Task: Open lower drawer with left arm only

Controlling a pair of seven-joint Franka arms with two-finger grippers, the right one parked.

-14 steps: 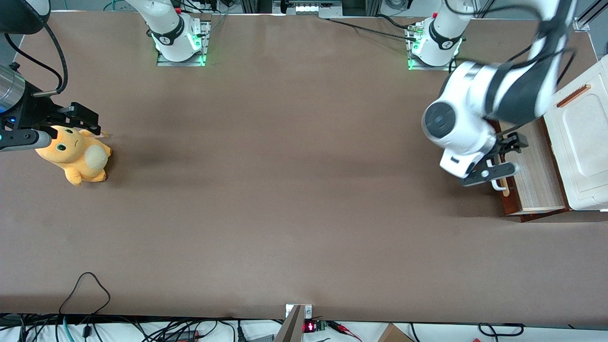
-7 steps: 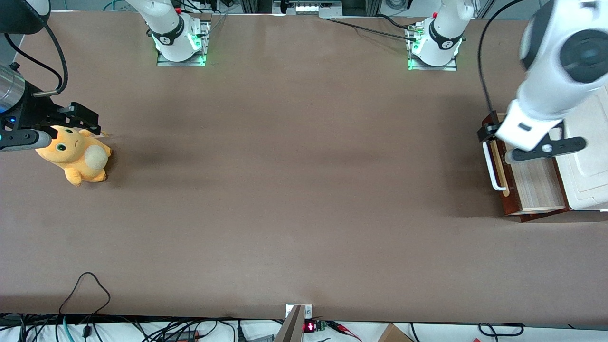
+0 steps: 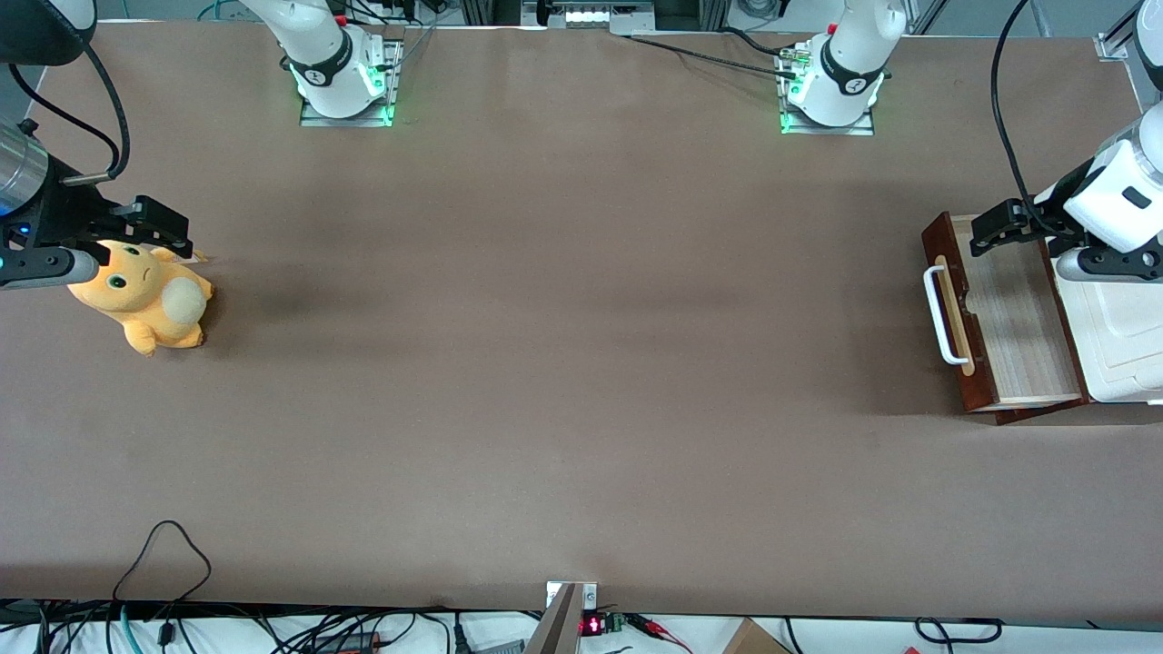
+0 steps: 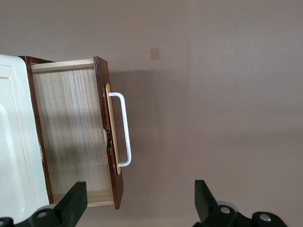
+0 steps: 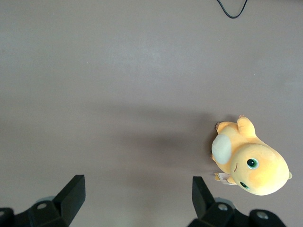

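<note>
Half a second on, pincer (image 4: pixel 137 205) lifted off lower drawer (image 3: pixel 1008 313).

The left arm (image 3: pixel 1119 195) is shiny white with a small dark mark on its side. A grey rounded piece with a round screw sits under the white part. A thin black cable (image 3: pixel 1000 109) curves up from it. Its base (image 3: pixel 840 77) is a white round post with a black ring, standing on a metal plate that glows green. The gripper (image 3: pixel 999 227) is small, black and blocky, up above the open drawer; its two black fingers (image 4: pixel 71 203) are pointy wedges, set wide apart, with round silver screws beside them.
</note>
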